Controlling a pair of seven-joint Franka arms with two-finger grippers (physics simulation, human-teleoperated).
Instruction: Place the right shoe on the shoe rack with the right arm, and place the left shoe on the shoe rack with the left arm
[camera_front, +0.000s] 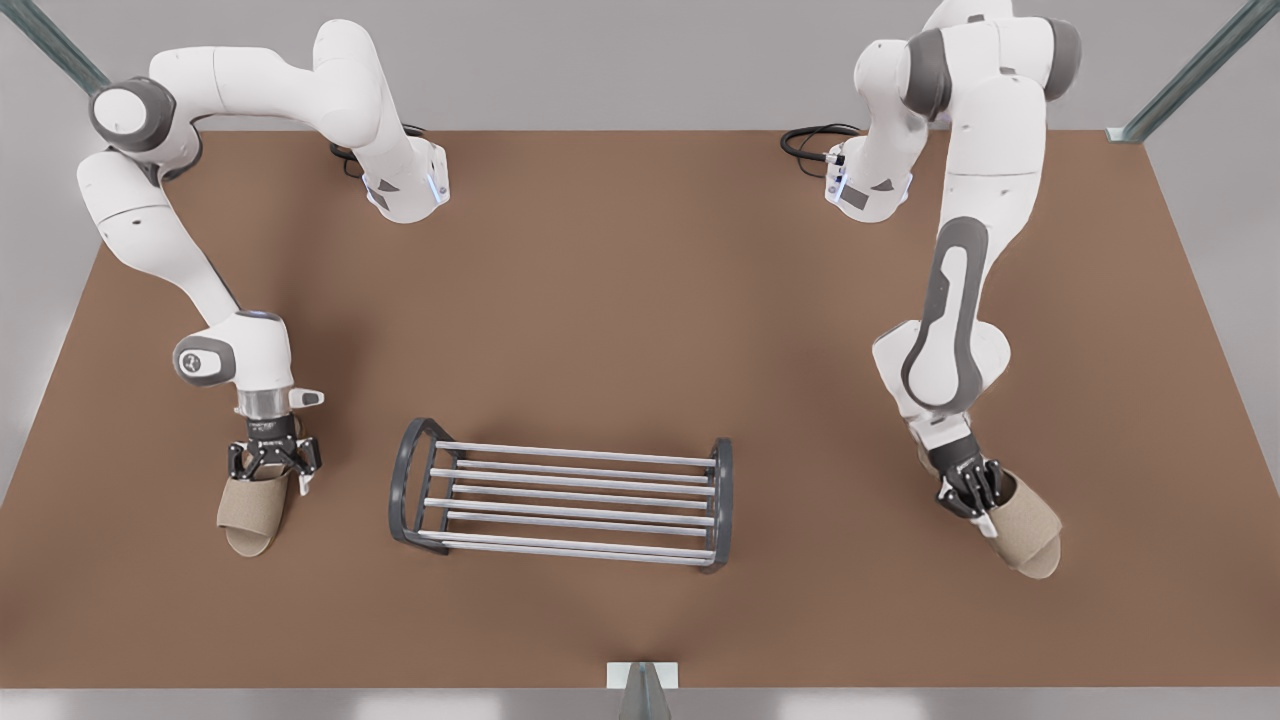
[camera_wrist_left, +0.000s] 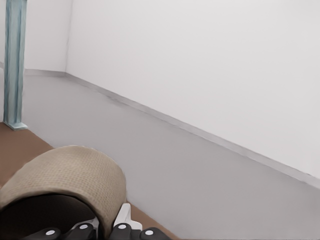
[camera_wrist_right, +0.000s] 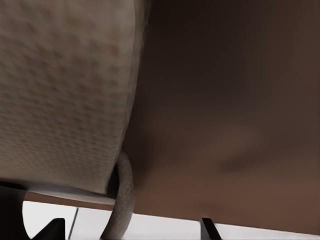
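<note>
Shoe rack (camera_front: 575, 454) stands mid-table (camera_front: 640, 300), bars bare.

Right gripper (camera_front: 272, 478) points straight down on right shoe (camera_front: 250, 515) at front view's left. Its fingers (camera_wrist_right: 54, 229) are spread wide, straddling strap edge.

Left gripper (camera_front: 975, 503) is tilted at left shoe (camera_front: 1030, 535) at front view's right. Its fingers (camera_wrist_left: 121, 231) are pinched close on strap wall.

The shoe rack (camera_front: 565, 495) sits between two slippers (camera_front: 252, 510) (camera_front: 1028, 528).
</note>
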